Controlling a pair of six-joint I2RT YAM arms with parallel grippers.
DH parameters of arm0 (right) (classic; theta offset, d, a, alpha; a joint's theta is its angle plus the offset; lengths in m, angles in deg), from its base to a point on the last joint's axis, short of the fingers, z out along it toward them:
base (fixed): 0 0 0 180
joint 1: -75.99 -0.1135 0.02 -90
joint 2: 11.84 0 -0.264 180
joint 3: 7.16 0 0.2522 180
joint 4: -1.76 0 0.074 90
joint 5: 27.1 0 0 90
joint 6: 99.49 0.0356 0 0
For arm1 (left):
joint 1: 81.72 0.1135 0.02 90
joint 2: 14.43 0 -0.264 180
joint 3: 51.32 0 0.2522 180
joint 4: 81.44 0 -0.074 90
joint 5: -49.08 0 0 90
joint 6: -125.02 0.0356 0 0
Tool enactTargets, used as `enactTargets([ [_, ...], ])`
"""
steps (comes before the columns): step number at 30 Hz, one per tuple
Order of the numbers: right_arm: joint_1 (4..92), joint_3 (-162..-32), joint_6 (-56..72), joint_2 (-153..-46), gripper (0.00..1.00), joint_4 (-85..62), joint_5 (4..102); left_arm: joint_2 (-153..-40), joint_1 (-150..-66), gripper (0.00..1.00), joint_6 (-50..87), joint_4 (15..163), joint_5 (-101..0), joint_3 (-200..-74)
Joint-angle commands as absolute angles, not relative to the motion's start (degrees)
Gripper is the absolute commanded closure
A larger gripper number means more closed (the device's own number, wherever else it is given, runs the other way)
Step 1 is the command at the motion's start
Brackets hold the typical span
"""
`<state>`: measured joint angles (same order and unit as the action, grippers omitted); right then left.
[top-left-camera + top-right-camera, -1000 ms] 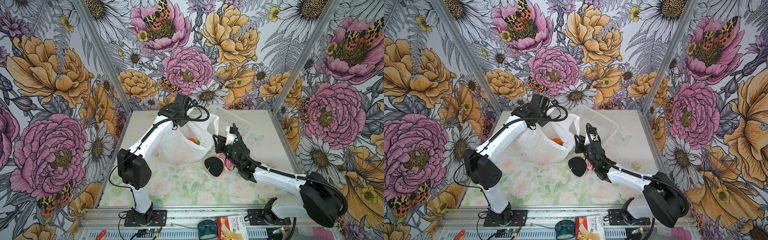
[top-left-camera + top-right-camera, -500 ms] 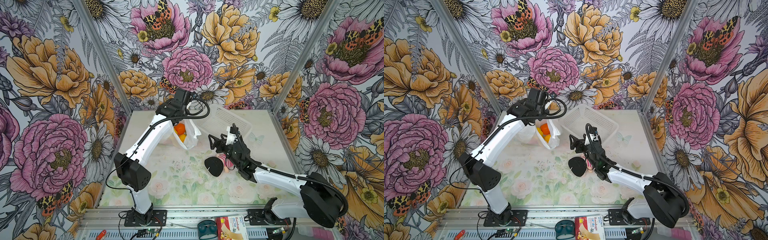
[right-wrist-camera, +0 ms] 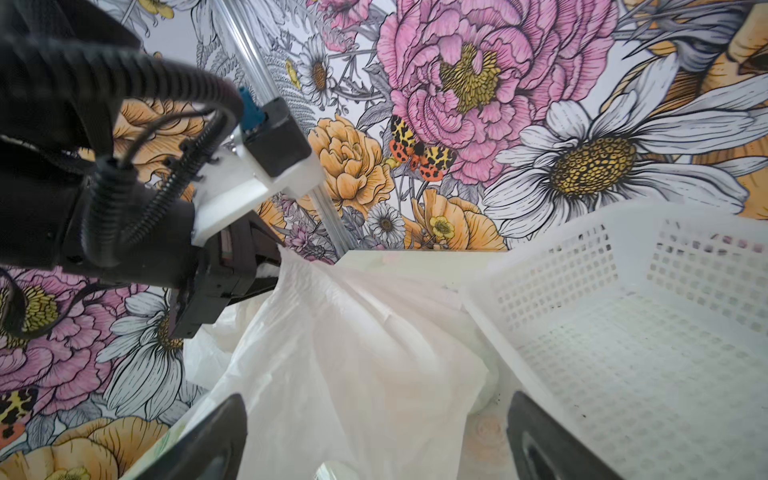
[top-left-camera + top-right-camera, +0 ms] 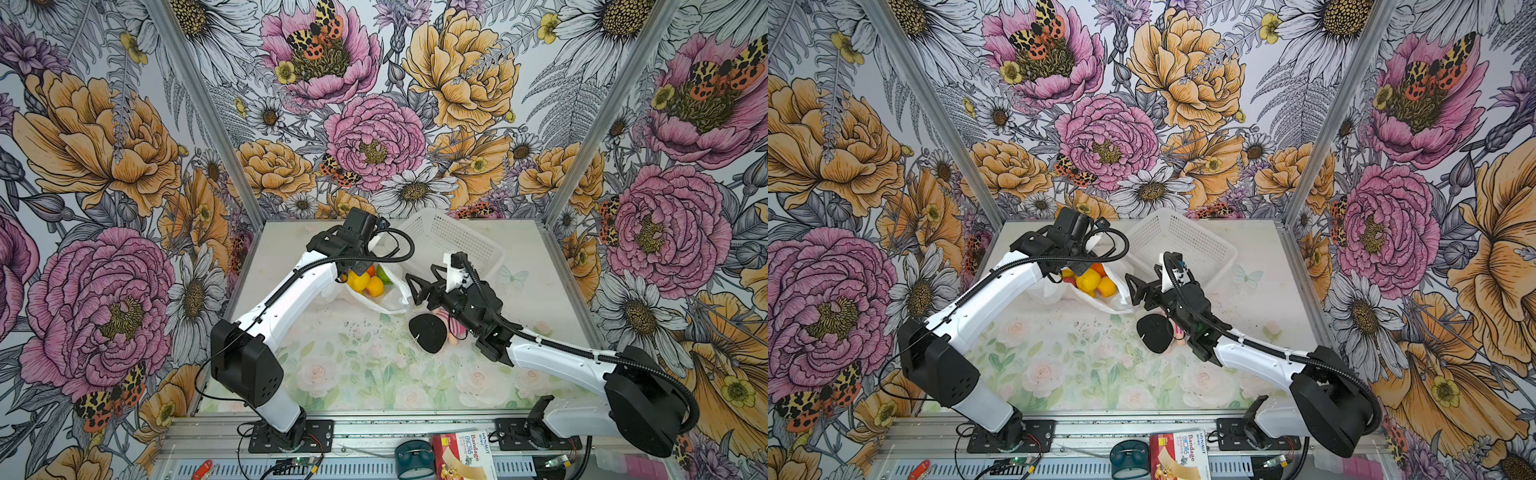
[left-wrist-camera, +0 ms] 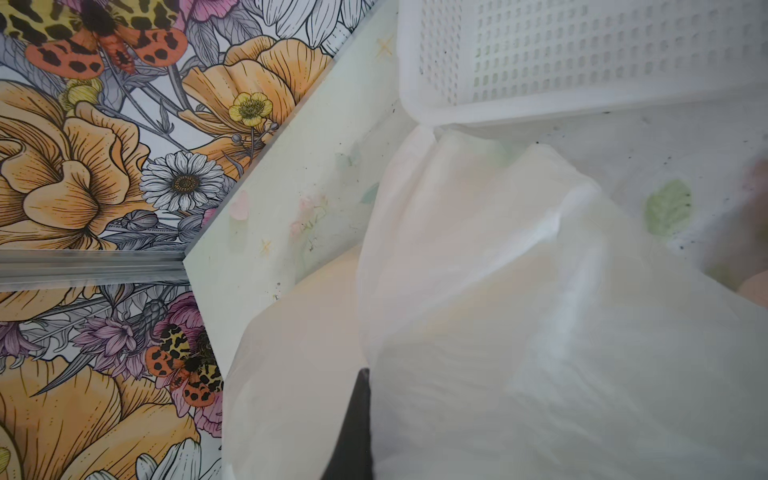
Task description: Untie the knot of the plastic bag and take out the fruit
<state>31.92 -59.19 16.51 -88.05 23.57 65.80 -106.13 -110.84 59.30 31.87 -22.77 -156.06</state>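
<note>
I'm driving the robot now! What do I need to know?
Left gripper: shut on the bag, holding its top edge up.
Right gripper: open, empty, right beside the bag's mouth.
Fruit: piled inside the bag, showing through the open mouth; none seen outside it.
Done: no knot shows and the bag gapes open.
Left: probably reach in with the right gripper and lift the fruit out, one piece at a time.
</note>
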Motion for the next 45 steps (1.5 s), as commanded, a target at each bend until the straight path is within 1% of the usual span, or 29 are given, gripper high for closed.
enactTargets([
  [1,29.06,-62.44,12.33,-89.58,0.01,22.01,65.0,-104.09,-110.25,1.0,57.3,33.18,-26.49,-155.08],
  [5,28.49,-64.29,11.04,-90.91,0.01,18.84,67.72,-104.33,-108.97,1.0,56.32,33.19,-27.76,-155.14],
  [8,28.37,-65.07,9.92,-90.3,0.01,16.96,67.03,-104.41,-108.58,0.97,56.12,33.12,-28.53,-154.95],
  [11,27.48,-66.41,9.69,-85.4,0.0,11.36,65.27,-104.64,-108.85,0.97,56.29,33.16,-28.53,-154.55],
  [14,24.29,-64.34,8.19,-80.98,0.01,12.74,67.08,-104.76,-108.64,0.98,56.29,33.14,-28.53,-154.76],
  [15,23.21,-63.82,6.83,-80.67,0.01,13.56,68.5,-104.77,-108.46,0.98,56.18,33.16,-30.11,-154.86],
  [18,21.76,-64.69,4.03,-84.36,0.0,14.17,72.84,-104.56,-107.94,0.98,55.87,33.05,-31.26,-155.15],
  [23,21.58,-69.19,3.17,-93.27,0.01,13.13,74.22,-103.56,-107.99,0.98,56.12,33.17,-31.28,-154.63],
  [26,21.59,-70.61,2.8,-96.11,0.03,12.09,79.78,-103.37,-108.04,0.98,56.29,33.18,-31.25,-154.64],
  [28,21.64,-70.03,2.7,-96.57,0.11,12.94,83.08,-103.38,-108.01,0.99,56.29,33.16,-31.33,-154.64],
  [30,21.95,-68.86,2.79,-96.27,0.39,14.54,84.44,-103.36,-108.0,0.98,56.38,33.18,-31.34,-154.64],
  [33,22.35,-67.07,3.4,-95.12,0.77,16.49,85.14,-103.29,-108.05,0.98,56.56,33.18,-30.74,-154.47],
  [35,22.42,-65.84,3.51,-94.41,0.93,18.12,85.17,-103.19,-108.09,0.96,56.8,33.13,-30.08,-154.26],
  [36,22.42,-65.27,3.56,-93.92,0.99,18.88,85.34,-103.24,-108.08,0.94,56.87,33.12,-29.65,-154.27],
  [37,22.45,-64.74,3.68,-93.6,1.0,19.54,85.53,-103.25,-108.09,0.9,56.91,33.13,-29.33,-154.15],
  [39,22.68,-63.68,4.16,-92.87,1.0,20.6,86.19,-103.43,-108.13,0.77,57.18,33.13,-27.55,-153.83],
  [40,22.87,-63.22,4.44,-92.58,1.0,21.0,86.27,-103.57,-108.13,0.73,57.36,33.15,-26.73,-153.77],
  [45,24.12,-60.43,5.74,-90.62,1.0,23.67,86.34,-103.9,-107.46,0.58,57.96,33.19,-21.68,-153.01],
])
